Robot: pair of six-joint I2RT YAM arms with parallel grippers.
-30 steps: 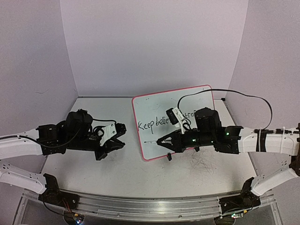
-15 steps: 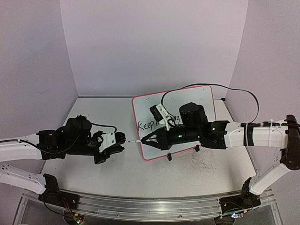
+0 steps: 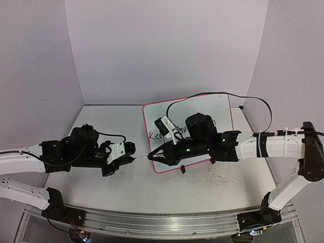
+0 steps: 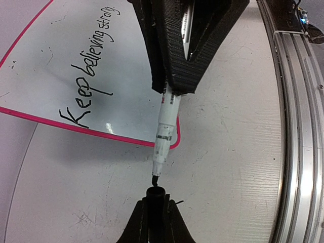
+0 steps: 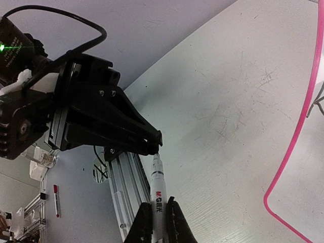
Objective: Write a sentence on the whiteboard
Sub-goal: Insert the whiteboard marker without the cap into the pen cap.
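Board: a large flat white rectangular whiteboard with rounded corners and a thin pink-red rim is laid on the scuffed grey-white tabletop, right of centre and slightly askew.
Writing: a sentence in thin black handwritten marker letters is set in one line across the board's middle. "Keep believing strong" can be read in the left wrist view, while from above most of it is hidden by the right arm.
Right side: the right gripper is stretched past the board's left edge, its fingers clamped on a white-barrelled marker pen with the black tip pointed forward.
Left side: the left gripper is held facing it, fingers pinched together on a small black pen cap.
Why so held: tip and cap are lined up end to end, just short of meeting, over bare table beside the board — an arrangement judged to serve recapping.
Progress: the writing is judged complete — only the capping appears to be left.
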